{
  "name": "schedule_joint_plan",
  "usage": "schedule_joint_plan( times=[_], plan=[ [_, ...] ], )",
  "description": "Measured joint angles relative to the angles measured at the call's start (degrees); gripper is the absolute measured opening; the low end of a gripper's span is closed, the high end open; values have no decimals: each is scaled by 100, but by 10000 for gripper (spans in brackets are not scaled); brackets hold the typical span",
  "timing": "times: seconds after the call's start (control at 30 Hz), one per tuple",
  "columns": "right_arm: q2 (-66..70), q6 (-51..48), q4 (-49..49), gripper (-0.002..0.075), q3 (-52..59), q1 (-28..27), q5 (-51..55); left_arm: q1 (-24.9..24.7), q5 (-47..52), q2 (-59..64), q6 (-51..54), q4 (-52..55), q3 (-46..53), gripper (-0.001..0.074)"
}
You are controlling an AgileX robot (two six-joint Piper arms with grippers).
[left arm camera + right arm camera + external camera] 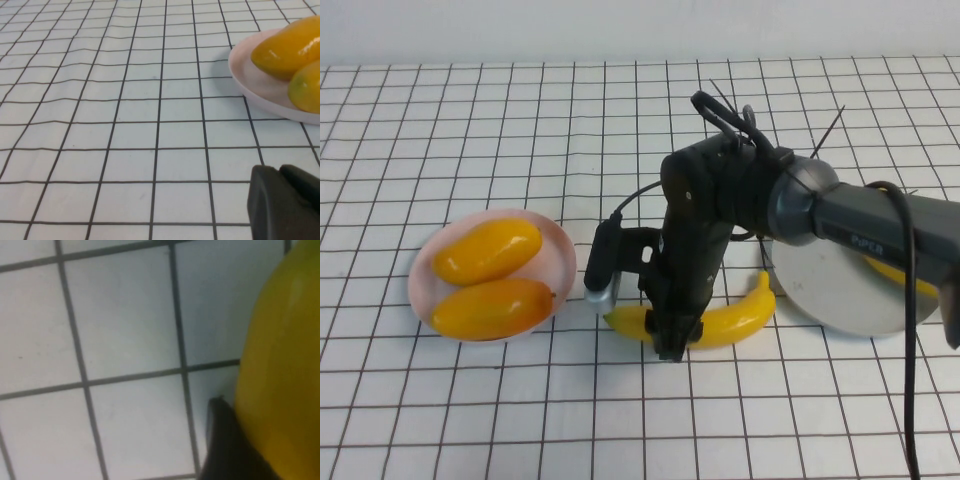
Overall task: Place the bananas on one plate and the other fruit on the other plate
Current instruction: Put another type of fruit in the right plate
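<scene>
One banana [735,318] lies on the table in the middle, just left of the grey-blue plate [830,290]. My right gripper [672,335] points down onto it, its jaws closed round the banana's middle. In the right wrist view one finger [225,440] presses against the yellow banana [285,365]. A second banana [900,277] lies on the grey-blue plate, mostly hidden by my right arm. Two orange-yellow mango-like fruits [488,250] [492,308] lie on the pink plate [560,262] at the left. My left gripper [280,169] is shut and empty, low over the table near the pink plate [255,85].
A white cloth with a black grid covers the whole table. My right arm and its cable [910,330] reach in from the right, over the grey-blue plate. A white wall runs along the back edge.
</scene>
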Motion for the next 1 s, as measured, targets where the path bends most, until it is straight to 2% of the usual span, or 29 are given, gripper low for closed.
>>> schedule_joint_plan(
  times=[0.17, 0.3, 0.37, 0.47, 0.6, 0.73, 1.0],
  plan=[
    [67, 1091, -743, 305, -507, 2, 729, 0, 0, 0, 0, 0, 0, -4],
    [-296, 1820, -905, 305, -701, -119, 840, 0, 0, 0, 0, 0, 0, -3],
    [-569, 2138, -895, 305, -689, -288, 865, 0, 0, 0, 0, 0, 0, -4],
    [-961, 2499, -844, 305, -653, -828, 908, 0, 0, 0, 0, 0, 0, -4],
    [-1106, 2574, -539, 305, -619, -1720, 943, 0, 0, 0, 0, 0, 0, -4],
    [-1006, 2611, -441, 305, -578, -2316, 921, 0, 0, 0, 0, 0, 0, -4],
    [-334, 2611, -287, 305, -568, -2498, 906, 0, 0, 0, 0, 0, 0, -4]
  ],
)
